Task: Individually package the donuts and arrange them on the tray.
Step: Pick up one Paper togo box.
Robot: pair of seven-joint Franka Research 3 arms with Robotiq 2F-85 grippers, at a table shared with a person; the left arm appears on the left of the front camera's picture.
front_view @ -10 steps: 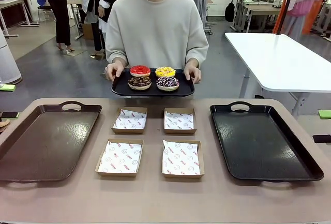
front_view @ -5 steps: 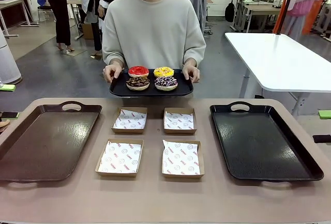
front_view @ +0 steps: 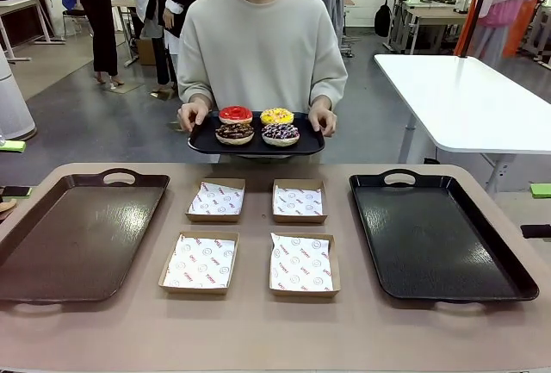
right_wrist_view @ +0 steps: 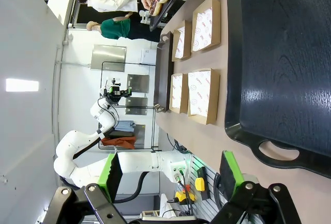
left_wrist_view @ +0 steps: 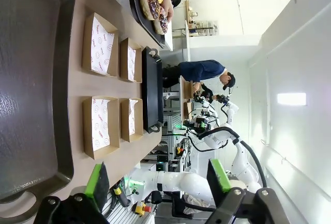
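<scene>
Across the table a person holds a small black serving tray in both hands, above the far edge. On it lie the donuts: red, yellow, chocolate with sprinkles and purple with white sprinkles. A brown tray lies on the table's left and a black tray on its right. My left gripper hangs open and empty above the brown tray's near end, far from the donuts. My right gripper is open and empty near the black tray's handle.
Several shallow cardboard boxes lined with printed paper sit between the trays, two at the back and two in front. A white table stands behind on the right. Other people stand farther back.
The person has shifted the donut tray slightly left, then right, and raised it a little. Boxes and table trays have not moved.
</scene>
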